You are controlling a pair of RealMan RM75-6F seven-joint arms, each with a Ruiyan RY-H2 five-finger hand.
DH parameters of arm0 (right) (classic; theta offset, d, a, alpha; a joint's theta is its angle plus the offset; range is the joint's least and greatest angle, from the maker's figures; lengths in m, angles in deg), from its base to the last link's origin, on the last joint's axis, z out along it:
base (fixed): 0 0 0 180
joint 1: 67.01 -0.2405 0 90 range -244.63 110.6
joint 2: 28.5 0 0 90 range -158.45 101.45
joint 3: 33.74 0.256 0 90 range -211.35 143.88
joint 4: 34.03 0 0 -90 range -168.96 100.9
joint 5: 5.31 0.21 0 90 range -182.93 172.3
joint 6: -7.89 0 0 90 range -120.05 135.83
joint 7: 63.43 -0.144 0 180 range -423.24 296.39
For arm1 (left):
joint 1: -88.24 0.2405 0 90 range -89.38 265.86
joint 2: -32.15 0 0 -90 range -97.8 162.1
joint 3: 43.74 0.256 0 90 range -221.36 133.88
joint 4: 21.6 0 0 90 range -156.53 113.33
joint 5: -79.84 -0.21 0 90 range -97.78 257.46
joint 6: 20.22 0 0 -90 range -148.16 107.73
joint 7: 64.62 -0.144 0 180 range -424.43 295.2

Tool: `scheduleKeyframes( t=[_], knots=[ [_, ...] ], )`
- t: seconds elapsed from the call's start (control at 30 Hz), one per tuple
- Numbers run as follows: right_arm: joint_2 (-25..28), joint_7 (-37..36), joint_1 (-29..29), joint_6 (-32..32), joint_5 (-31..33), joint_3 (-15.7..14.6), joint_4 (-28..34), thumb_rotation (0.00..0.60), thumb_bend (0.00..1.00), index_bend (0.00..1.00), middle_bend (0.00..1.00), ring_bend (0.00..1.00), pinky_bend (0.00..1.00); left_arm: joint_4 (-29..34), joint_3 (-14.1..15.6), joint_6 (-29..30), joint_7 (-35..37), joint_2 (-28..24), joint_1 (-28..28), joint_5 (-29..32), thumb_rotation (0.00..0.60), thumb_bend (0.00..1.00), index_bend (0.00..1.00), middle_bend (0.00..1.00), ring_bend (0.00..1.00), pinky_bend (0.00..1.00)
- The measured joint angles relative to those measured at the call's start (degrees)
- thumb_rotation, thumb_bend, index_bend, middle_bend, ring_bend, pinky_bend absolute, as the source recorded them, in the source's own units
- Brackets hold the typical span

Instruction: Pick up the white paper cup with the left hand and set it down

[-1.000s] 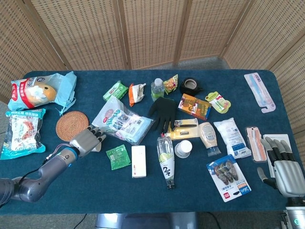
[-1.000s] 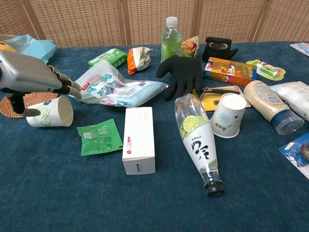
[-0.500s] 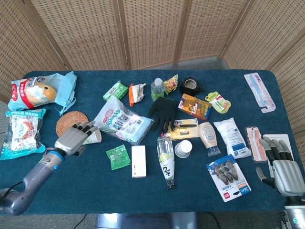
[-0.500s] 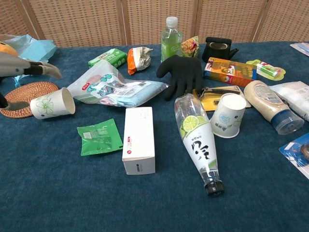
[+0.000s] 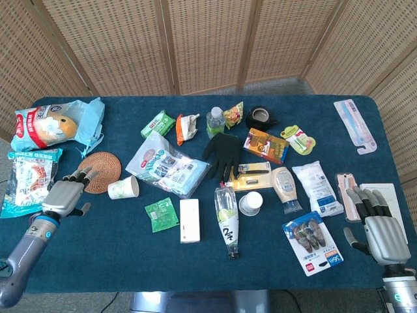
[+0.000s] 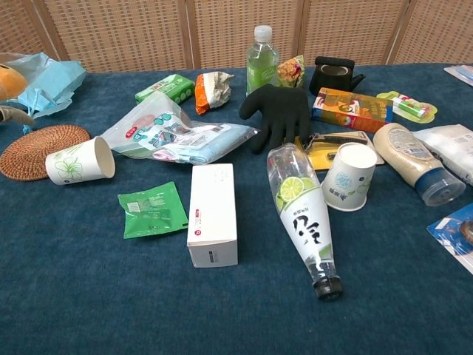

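A white paper cup (image 5: 123, 188) with a green flower print lies on its side on the blue table, its mouth facing right, just beside the woven coaster (image 5: 98, 171). In the chest view this cup (image 6: 80, 160) touches the coaster's edge (image 6: 33, 146). My left hand (image 5: 65, 193) hovers to the left of the cup, fingers spread, holding nothing and well apart from it. Only a fingertip (image 6: 13, 113) of it shows at the chest view's left edge. My right hand (image 5: 380, 228) hovers open at the table's front right corner.
A second paper cup (image 6: 349, 176) stands upside down mid-table beside a lying lime bottle (image 6: 301, 214). A white box (image 6: 213, 213), a green sachet (image 6: 154, 209) and a plastic pack (image 6: 177, 134) lie right of the flower cup. Snack bags (image 5: 31, 176) sit at the far left.
My left hand has let go of the flower cup and drawn back to the left and toward the table's front. The cup stays lying on its side by the coaster.
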Motion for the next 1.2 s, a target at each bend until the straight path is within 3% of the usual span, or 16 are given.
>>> scheduleKeyframes(
  t=[0.83,1.1,1.2],
  knots=[
    [0.4,-2.0,1.2,-1.5,0.0,-0.5,-0.6,0.6,0.42,0.0,0.0,0.0,0.0,-3.7,-6.0,-6.2,-3.3,7.3,-1.3,2.9,0.6,0.44,0.08,0.02,0.1,0.25],
    [0.5,-2.9,1.6,-1.7,0.3,-0.5,-0.9,0.6,0.42,0.0,0.0,0.0,0.0,-4.3,-6.7,-6.4,-4.0,9.0,-1.4,3.1,0.6,0.44,0.25,0.08,0.16,0.29],
    [0.6,-3.3,1.7,-1.9,0.3,-0.5,-1.0,0.6,0.42,0.0,0.0,0.0,0.0,-4.6,-7.2,-6.1,-4.1,9.8,-1.4,3.3,0.6,0.48,0.32,0.14,0.23,0.36]
  ],
)
